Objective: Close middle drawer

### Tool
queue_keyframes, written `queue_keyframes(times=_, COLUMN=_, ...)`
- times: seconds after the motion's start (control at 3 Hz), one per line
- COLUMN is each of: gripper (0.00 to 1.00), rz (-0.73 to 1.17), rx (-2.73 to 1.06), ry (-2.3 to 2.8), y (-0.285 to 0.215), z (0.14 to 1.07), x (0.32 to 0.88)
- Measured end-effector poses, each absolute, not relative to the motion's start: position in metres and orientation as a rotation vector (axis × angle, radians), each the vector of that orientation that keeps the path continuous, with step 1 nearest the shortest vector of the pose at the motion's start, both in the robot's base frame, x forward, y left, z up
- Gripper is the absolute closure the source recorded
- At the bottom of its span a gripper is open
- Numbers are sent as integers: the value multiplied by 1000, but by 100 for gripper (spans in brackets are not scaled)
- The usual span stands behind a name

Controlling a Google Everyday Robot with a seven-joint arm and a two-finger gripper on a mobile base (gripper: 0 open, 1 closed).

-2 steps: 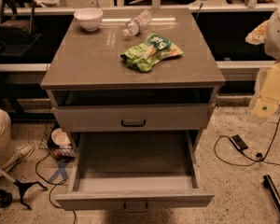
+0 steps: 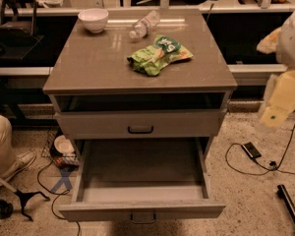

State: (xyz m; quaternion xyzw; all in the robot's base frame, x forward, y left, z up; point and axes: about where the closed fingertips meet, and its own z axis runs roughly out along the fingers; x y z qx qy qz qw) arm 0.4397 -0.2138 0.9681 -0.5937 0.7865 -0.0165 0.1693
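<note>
The middle drawer (image 2: 140,178) of the grey-beige cabinet is pulled far out toward the camera. Its deep plain box holds nothing. Its flat front panel (image 2: 88,211) is at the bottom of the view, with the small dark bar handle (image 2: 143,218) fully in view. The top drawer front (image 2: 98,124) with a like handle sits above it, under a dark gap. The lowest drawer is hidden. My gripper (image 2: 274,113) is at the pale yellowish end of the arm at the right edge, to the right of the cabinet and apart from it, well above the top drawer's level.
On the cabinet top (image 2: 88,63) lie a white bowl (image 2: 93,19), a plastic bottle (image 2: 144,24) and a green snack bag (image 2: 159,55). Cables and a small black device (image 2: 251,150) lie on the floor at right. A person's leg and shoe (image 2: 5,151) are at left.
</note>
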Motion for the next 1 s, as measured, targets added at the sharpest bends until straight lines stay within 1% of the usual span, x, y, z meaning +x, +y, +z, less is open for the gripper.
queue_keyframes(times=0.33, gripper=0, rz=159, rx=-1594, ry=2293, y=-194, z=909, x=440)
queue_keyframes(times=0.67, gripper=0, rz=409, rx=-1490, ry=2357, y=-156, z=830, x=435)
queue_keyframes(times=1.0, gripper=0, rz=616, rx=-1435, ry=2433, y=-107, z=742, x=416)
